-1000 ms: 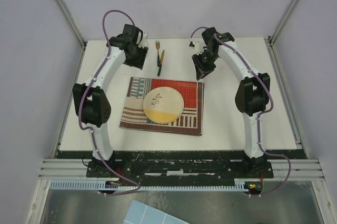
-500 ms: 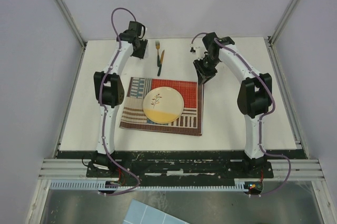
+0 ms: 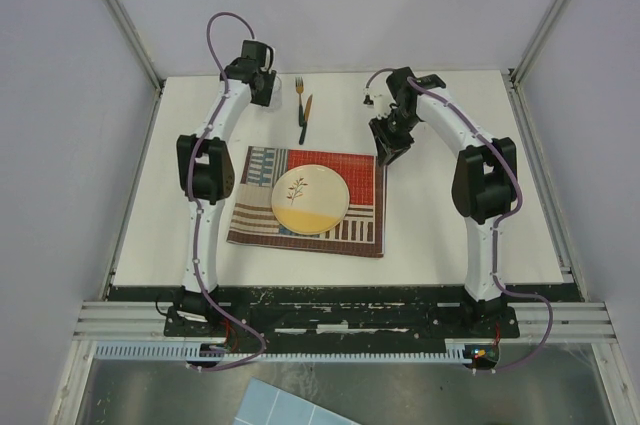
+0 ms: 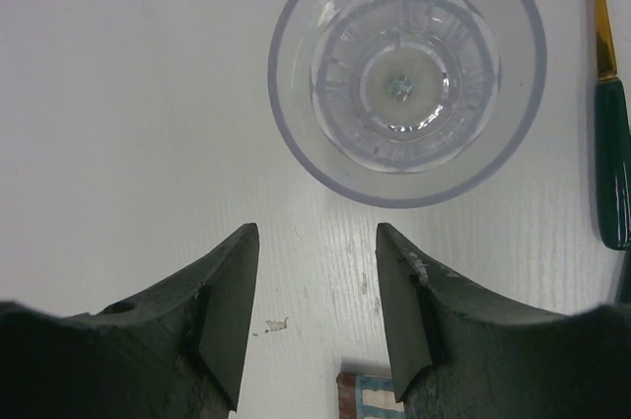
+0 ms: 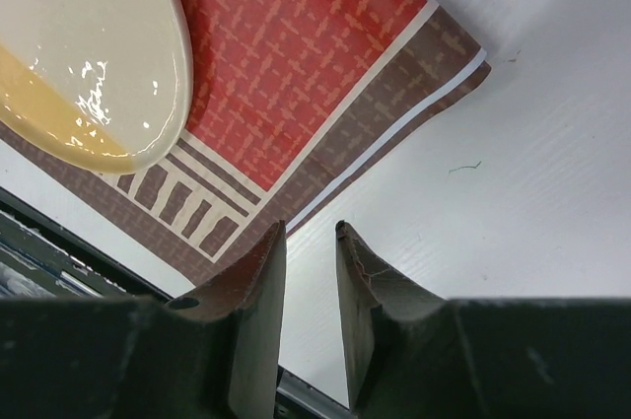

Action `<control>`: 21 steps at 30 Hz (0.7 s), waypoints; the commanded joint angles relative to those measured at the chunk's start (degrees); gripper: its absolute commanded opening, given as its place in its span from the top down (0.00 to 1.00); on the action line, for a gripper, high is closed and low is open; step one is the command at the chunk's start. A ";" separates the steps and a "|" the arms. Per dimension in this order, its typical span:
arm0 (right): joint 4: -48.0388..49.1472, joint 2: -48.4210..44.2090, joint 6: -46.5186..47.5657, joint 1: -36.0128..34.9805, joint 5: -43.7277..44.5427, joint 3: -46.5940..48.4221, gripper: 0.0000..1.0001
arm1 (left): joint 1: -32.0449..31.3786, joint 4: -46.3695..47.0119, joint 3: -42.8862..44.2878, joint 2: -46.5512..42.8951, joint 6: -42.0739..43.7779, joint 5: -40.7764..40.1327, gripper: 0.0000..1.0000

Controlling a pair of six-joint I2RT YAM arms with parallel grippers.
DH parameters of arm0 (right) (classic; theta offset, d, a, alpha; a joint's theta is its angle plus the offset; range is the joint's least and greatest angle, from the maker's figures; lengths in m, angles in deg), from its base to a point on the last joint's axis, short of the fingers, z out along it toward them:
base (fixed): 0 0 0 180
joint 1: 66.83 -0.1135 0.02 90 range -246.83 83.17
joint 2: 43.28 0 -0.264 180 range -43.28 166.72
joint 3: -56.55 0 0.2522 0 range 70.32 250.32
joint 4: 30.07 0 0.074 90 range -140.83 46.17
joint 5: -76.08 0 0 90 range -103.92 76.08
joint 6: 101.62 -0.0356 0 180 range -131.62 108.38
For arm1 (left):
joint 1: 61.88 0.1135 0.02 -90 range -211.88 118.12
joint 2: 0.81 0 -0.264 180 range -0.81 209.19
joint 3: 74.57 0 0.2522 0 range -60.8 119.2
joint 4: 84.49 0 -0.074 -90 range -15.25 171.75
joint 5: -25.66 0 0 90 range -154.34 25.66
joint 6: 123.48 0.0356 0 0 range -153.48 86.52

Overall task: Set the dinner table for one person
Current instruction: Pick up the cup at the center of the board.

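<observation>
The white worktop (image 3: 450,235) lies under everything, with the mat (image 3: 360,180) in its middle and the plate (image 3: 310,198) on the mat, ready for eating. The left jaws hang spread and empty just beside the glass (image 4: 404,74), likely to fit around it. The fork (image 4: 611,163) lies by the glass, off the mat. The right jaws, a little apart, hold nothing above the mat's corner.

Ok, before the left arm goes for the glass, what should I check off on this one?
1. Glass upright on the table: ok.
2. Left fingers open, nothing held: ok.
3. Glass between left fingers: not ok, it stands ahead of them.
4. Fork clear of glass: ok, apart beside it.
5. Right fingers empty: ok, above the table by the placemat corner.
6. Plate on placemat: ok.
</observation>
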 commanded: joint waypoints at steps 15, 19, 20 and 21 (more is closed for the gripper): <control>1.88 -2.56 -0.41 0.55 -2.71 -2.02 0.66 | 0.64 12.50 0.49 -7.38 -5.32 -2.42 0.46; 1.94 -2.64 -0.41 0.75 -2.71 -2.38 0.66 | 0.58 12.39 0.54 -4.93 -6.43 -3.44 0.45; 2.01 -2.67 -0.36 0.85 -2.71 -2.41 0.66 | 0.63 12.32 0.58 -4.23 -6.68 -3.99 0.45; 2.09 -2.65 -0.32 0.95 -2.71 -2.61 0.66 | 0.63 12.19 0.66 -3.61 -6.74 -4.19 0.45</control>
